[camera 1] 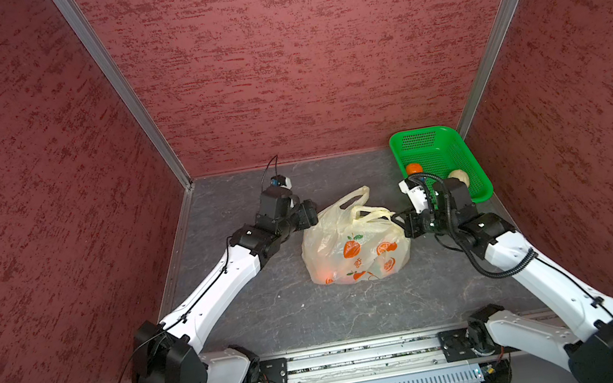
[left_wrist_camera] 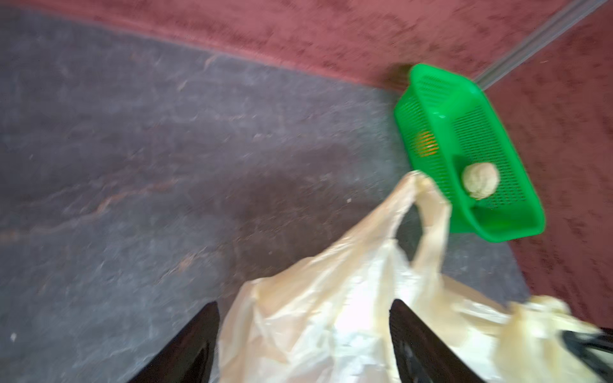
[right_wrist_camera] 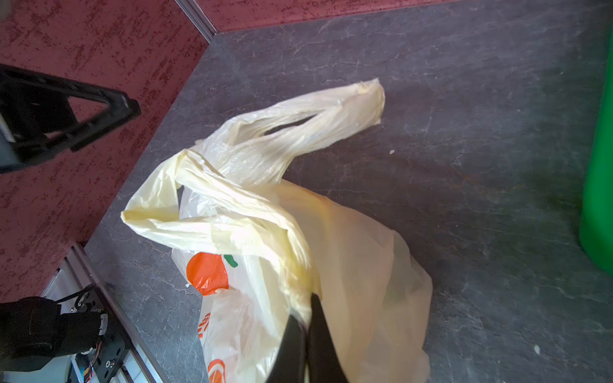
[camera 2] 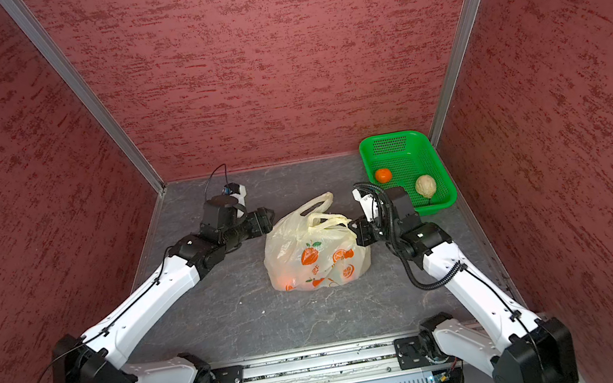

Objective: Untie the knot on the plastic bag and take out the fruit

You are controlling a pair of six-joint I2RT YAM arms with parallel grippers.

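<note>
The plastic bag sits mid-table, cream with orange fruit prints. No knot shows; its two handle loops lie apart. My right gripper is shut on the bag's right handle base. My left gripper stands open at the bag's left side, with nothing between its jaws. An orange glow of fruit shows through the bag. An orange and a cream bumpy fruit lie in the basket.
A green mesh basket stands at the back right corner, right behind my right wrist. Red walls close in the back and both sides. A metal rail runs along the front edge.
</note>
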